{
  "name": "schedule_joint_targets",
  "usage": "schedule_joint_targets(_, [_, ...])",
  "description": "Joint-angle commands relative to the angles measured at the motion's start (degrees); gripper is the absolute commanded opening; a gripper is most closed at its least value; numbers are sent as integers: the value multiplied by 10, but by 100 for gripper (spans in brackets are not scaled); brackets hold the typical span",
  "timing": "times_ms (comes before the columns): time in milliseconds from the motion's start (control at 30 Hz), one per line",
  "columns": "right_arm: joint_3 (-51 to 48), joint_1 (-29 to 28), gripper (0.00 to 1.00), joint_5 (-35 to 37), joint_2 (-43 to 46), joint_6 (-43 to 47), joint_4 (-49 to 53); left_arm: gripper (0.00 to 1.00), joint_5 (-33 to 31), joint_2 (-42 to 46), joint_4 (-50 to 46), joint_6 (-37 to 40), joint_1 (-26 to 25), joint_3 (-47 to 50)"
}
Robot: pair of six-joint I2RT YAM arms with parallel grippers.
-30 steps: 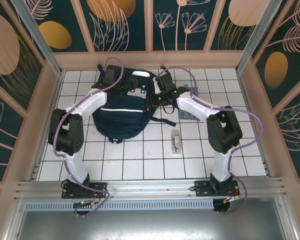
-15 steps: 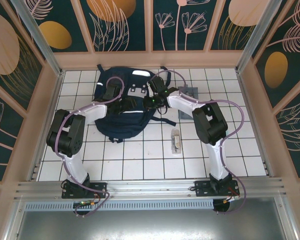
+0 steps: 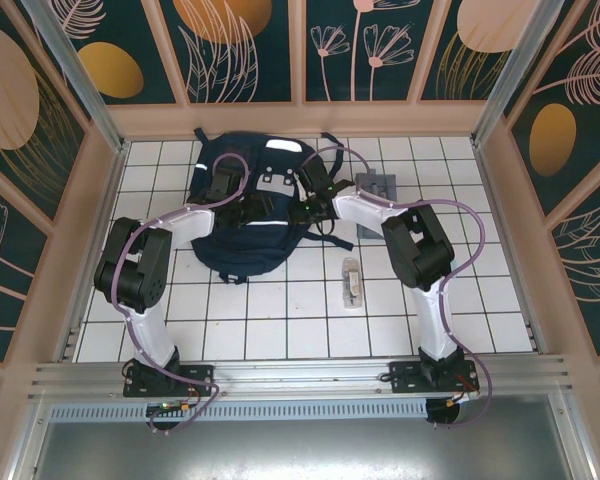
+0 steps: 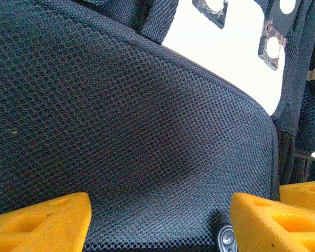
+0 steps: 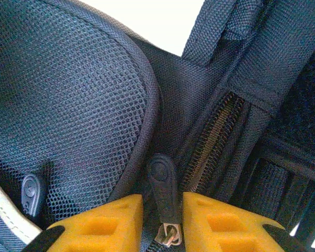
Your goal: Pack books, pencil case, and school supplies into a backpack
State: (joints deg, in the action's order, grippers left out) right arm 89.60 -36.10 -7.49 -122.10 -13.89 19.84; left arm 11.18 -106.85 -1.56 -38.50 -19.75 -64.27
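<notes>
The navy backpack (image 3: 242, 240) lies at the far middle of the tiled table, its mesh front pocket (image 4: 121, 121) facing up. My left gripper (image 3: 227, 183) hovers over that mesh, its yellow fingers (image 4: 47, 223) wide open with nothing between them. My right gripper (image 3: 308, 188) is at the bag's top right, where a dark zipper pull (image 5: 164, 189) sits between its narrowly open fingers (image 5: 215, 220), not clamped. The grey pencil case (image 3: 377, 185) lies right of the bag. The school supplies packet (image 3: 352, 282) lies nearer, on the tiles. The books are out of view.
A second zipper pull (image 4: 227, 240) lies on the mesh by my left gripper's right finger. Dark straps (image 3: 330, 240) trail off the bag's right side. Wooden walls (image 3: 100, 200) enclose the table on three sides.
Both grippers are still over the backpack, which has hardly moved. My right gripper moved left to the zipper and its jaws have parted a little.
</notes>
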Motion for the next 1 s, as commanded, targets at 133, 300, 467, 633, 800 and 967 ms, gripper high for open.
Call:
schedule_joint_targets(133, [-55,3,11,-52,-10,-29,-39,71,37,-48,15,-28,-2,20])
schedule_joint_targets(300, [-109,25,0,-103,55,-46,-107,71,38,-63,39,-50,-2,20])
schedule_joint_targets(467, [-186,-5,0,-126,111,-33,-160,70,52,-77,160,-163,-4,61])
schedule_joint_targets(633, [-262,-75,0,-71,152,-37,-214,70,20,-75,229,-223,-24,96])
schedule_joint_targets(800, [-259,-99,0,-43,137,-71,-267,70,20,-70,255,-251,-41,112])
schedule_joint_targets(967, [-240,-68,0,-37,125,-102,-292,72,5,-31,248,-242,-41,140])
